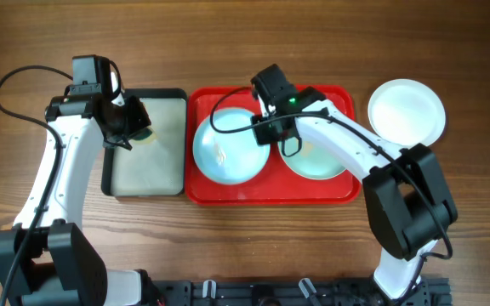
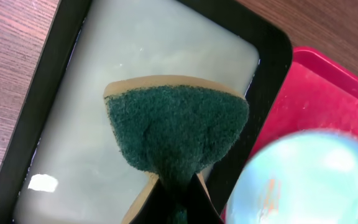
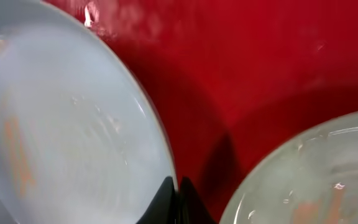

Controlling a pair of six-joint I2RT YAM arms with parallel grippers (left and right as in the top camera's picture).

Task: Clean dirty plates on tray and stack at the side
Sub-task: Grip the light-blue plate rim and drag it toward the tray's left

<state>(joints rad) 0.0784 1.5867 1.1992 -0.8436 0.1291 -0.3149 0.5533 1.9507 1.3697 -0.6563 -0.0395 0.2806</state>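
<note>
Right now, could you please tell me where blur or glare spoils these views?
Overhead: sharp and evenly lit, though the white plate is nearly washed out. Left wrist: the sponge is crisp, the left aqua plate blurred, with one glare patch on the black-rimmed tray. Right wrist: that plate and the right aqua plate are both soft.

Just a wooden table point(image 1: 245, 34) filling the overhead view edge to edge, mid-brown with darker streaks, grain running from 9 to 3 o'clock. Lit evenly from above (soft shadows only, nothing harsh). Down at 6 o'clock, a black rail point(image 1: 228, 293) with a few pale clips, sitting along the table's near edge. Same wood again in the left wrist view, at 9 o'clock and up around 1 o'clock, looking a touch redder there.
</note>
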